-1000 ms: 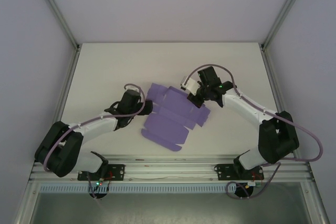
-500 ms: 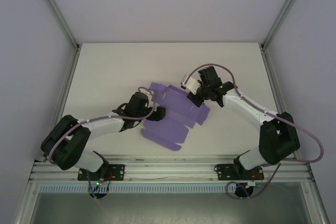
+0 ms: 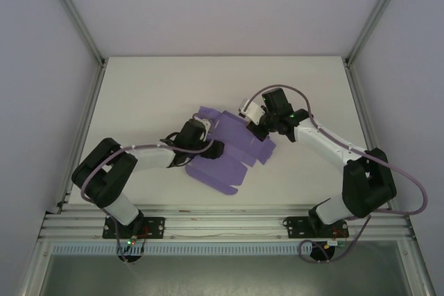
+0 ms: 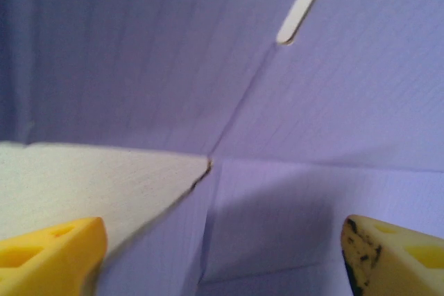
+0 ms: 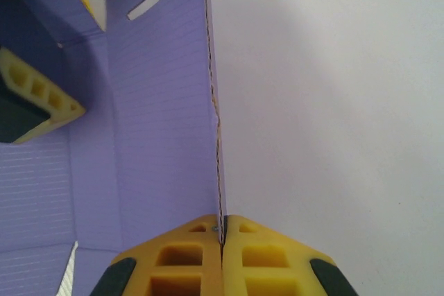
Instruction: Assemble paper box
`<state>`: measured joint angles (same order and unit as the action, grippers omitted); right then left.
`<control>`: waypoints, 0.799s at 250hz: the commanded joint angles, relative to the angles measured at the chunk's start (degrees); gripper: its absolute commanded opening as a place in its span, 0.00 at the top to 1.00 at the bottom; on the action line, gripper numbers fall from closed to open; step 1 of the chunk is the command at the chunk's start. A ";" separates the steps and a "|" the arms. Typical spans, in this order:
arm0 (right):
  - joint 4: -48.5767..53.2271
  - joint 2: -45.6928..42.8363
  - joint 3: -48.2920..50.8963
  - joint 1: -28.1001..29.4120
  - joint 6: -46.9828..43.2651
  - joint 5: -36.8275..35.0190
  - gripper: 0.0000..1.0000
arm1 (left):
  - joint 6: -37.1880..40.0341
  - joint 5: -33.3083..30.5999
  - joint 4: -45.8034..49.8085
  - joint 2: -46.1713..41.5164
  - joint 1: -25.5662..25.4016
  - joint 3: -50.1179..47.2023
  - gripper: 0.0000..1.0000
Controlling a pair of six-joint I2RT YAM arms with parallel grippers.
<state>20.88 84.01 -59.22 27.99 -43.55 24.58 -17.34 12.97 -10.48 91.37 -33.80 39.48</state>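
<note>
In the top view, the fingertips of the left gripper (image 3: pixel 210 146) and the right gripper (image 3: pixel 257 129) are hard to make out, because each wrist body covers them where they meet the paper box (image 3: pixel 232 157). The left wrist view is blurred by closeness, and its yellow fingers (image 4: pixel 52 251) are cut off by the lower frame edge. They stand spread wide, grasping nothing, with creased purple card and a narrow slot (image 4: pixel 305 1) just beyond them. In the right wrist view, the two finger pads (image 5: pixel 198 240) are pressed together on the edge of a card panel, clamping it.

The box is a partly folded sheet lying near the middle of the table (image 3: pixel 152 95), between the two grippers, with some flaps raised.

The table is matte white. Pale walls (image 3: pixel 222 5) and aluminium frame posts (image 3: pixel 80 19) enclose it. A metal rail (image 3: pixel 222 221) runs along the near edge.
</note>
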 commanded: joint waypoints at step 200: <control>-56.07 1.05 20.03 12.14 -40.50 -32.74 1.00 | -14.60 -18.22 16.76 -20.12 17.70 1.91 0.00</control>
<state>-18.74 82.59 -42.28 39.70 -77.47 -4.12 -30.24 -6.70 7.18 67.48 -18.00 37.52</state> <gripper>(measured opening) 0.049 0.998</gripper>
